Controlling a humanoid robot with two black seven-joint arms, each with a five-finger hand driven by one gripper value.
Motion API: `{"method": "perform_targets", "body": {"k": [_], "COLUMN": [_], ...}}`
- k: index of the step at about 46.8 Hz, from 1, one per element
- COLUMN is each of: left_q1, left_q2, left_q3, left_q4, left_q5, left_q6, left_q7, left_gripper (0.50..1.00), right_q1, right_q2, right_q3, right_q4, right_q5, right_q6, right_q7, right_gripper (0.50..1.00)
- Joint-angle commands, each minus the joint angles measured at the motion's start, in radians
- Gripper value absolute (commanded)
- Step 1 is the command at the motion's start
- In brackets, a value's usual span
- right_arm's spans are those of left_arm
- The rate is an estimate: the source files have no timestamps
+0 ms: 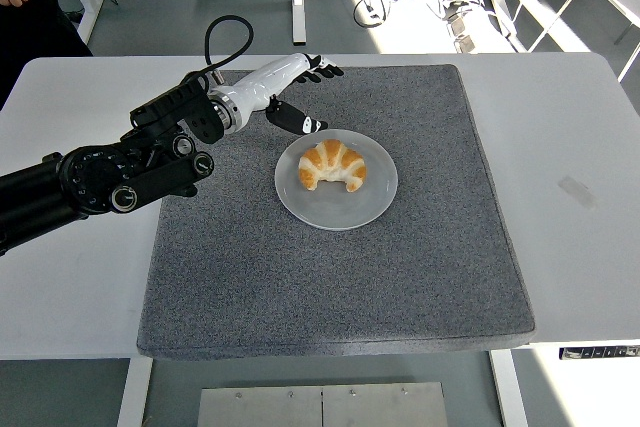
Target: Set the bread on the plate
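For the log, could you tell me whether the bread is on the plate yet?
On it: the croissant lies wholly inside the plate's rim, with the left hand apart.

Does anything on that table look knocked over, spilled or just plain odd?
Nothing stands out. The croissant lies whole on the white plate, which sits flat on the grey mat. The left hand hovers open beside the plate, holding nothing.

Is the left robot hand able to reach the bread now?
Probably yes. The left robot hand is open just beside the plate, and nothing lies between it and the bread.
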Motion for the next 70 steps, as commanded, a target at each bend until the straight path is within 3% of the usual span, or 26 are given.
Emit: {"method": "perform_targets", "body": {"k": [1,7,13,18,29,36,41,47,57,70], "left_q1": [0.005,0.041,0.079,0.099,0.119,0.157,0.2,0.268,0.337,0.337], "left_q2": [0.01,0.024,0.034,0.034,0.025,0.001,-0.039,-0.048,-0.07,-0.133], "left_q3": [-0.037,-0.088,-0.095,-0.132,-0.224,-0.281,-0.331,-0.4,-0.491,-0.5], "left_q4": [0.0,0.002,0.003,0.012,0.061,0.072,0.087,0.126,0.238,0.38], "left_q5": [-0.043,-0.174,-0.241,-0.368,-0.596,-0.66,-0.68,-0.723,-0.827,-0.906], "left_q6": [0.006,0.041,0.173,0.259,0.262,0.261,0.259,0.221,0.063,-0.087], "left_q7": [-0.004,-0.07,-0.172,-0.205,-0.294,-0.314,-0.387,-0.465,-0.531,-0.548], "left_gripper": [0.839,0.837,0.836,0.836,0.816,0.805,0.786,0.758,0.755,0.755], "right_q1": [0.0,0.0,0.0,0.0,0.0,0.0,0.0,0.0,0.0,0.0], "right_q2": [0.0,0.0,0.0,0.0,0.0,0.0,0.0,0.0,0.0,0.0], "right_q3": [0.0,0.0,0.0,0.0,0.0,0.0,0.0,0.0,0.0,0.0], "right_q4": [0.0,0.0,0.0,0.0,0.0,0.0,0.0,0.0,0.0,0.0], "right_q5": [0.0,0.0,0.0,0.0,0.0,0.0,0.0,0.0,0.0,0.0], "right_q6": [0.0,0.0,0.0,0.0,0.0,0.0,0.0,0.0,0.0,0.0], "right_q7": [-0.001,0.001,-0.001,0.001,0.001,-0.001,-0.001,-0.001,0.001,-0.001], "right_gripper": [1.0,1.0,1.0,1.0,1.0,1.0,1.0,1.0,1.0,1.0]}}
